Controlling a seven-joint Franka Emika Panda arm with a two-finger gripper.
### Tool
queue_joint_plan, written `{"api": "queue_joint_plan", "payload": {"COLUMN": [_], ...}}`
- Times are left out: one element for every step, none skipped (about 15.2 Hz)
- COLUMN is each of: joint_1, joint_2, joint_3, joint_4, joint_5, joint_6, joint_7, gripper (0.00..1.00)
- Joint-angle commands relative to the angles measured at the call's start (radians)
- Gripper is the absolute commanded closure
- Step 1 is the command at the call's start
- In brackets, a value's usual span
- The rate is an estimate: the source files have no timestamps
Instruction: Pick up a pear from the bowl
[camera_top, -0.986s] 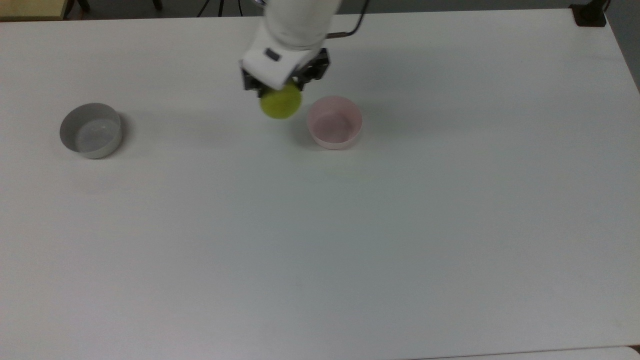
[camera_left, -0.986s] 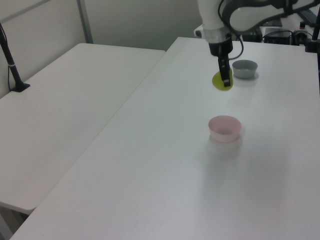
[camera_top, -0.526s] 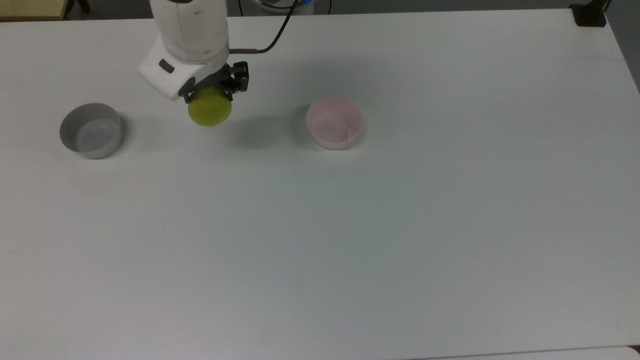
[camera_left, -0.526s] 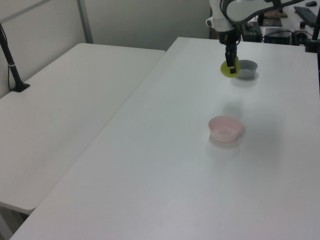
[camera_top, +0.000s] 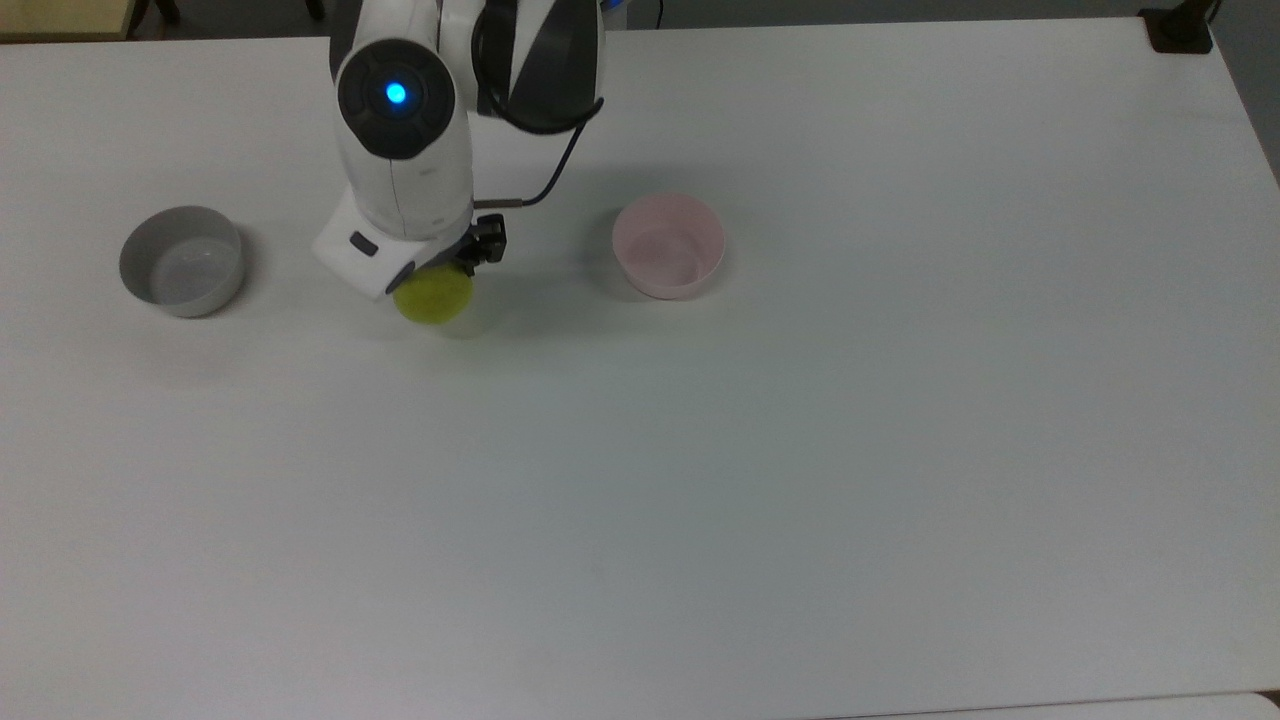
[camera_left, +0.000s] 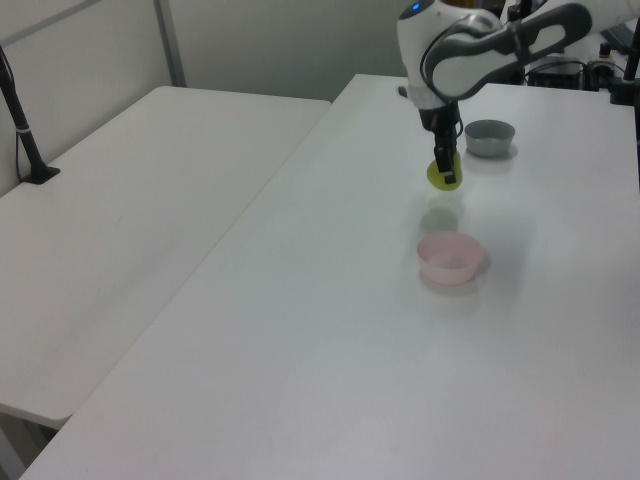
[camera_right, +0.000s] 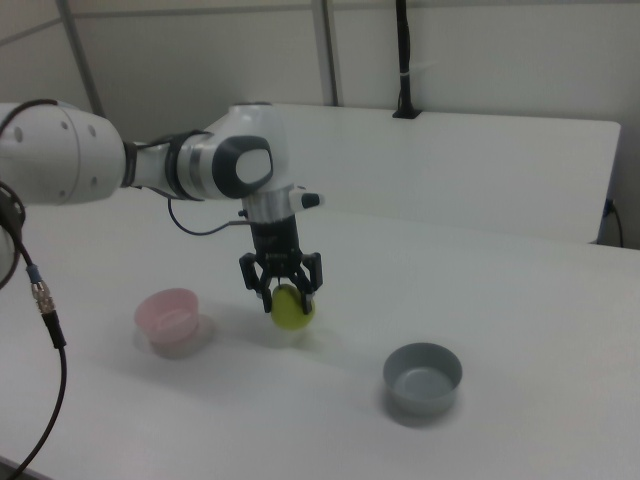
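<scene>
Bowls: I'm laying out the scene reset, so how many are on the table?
2. The pink bowl sits right of the gripper in the top view; the grey bowl left.

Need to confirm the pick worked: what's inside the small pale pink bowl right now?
Nothing: the small pale pink bowl shows a bare, smooth inside. The yellow-green pear is out of it, gripped by the gripper above the white table.

One pear (camera_top: 436, 296), one pink bowl (camera_top: 668, 245), one grey bowl (camera_top: 181, 261).
</scene>
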Motion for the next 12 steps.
{"api": "queue_joint_plan", "payload": {"joint_1": [0.008,0.009,0.011,0.011,0.011,0.011,0.011,0.011,0.011,0.008,0.003,0.002], "joint_2": [0.024,0.025,0.025,0.024,0.022,0.017,0.011,0.002,-0.036,-0.065,-0.125,-0.160], "joint_3": [-0.002,-0.004,-0.002,-0.002,-0.004,-0.004,-0.004,-0.004,-0.005,-0.007,-0.007,-0.008], "joint_4": [-0.001,-0.009,-0.011,-0.009,-0.007,-0.006,-0.004,-0.003,-0.003,-0.003,-0.006,-0.007], "joint_5": [0.001,-0.001,-0.001,-0.001,-0.001,-0.001,-0.001,0.001,0.001,0.001,0.002,0.005], "joint_6": [0.048,0.048,0.048,0.048,0.048,0.047,0.044,0.038,0.036,0.033,0.030,0.027], "joint_7": [0.023,0.023,0.023,0.023,0.023,0.024,0.027,0.038,0.084,0.119,0.168,0.193], "gripper": [0.25,0.08,0.00,0.00,0.00,0.00,0.00,0.00,0.00,0.00,0.00,0.00]}}
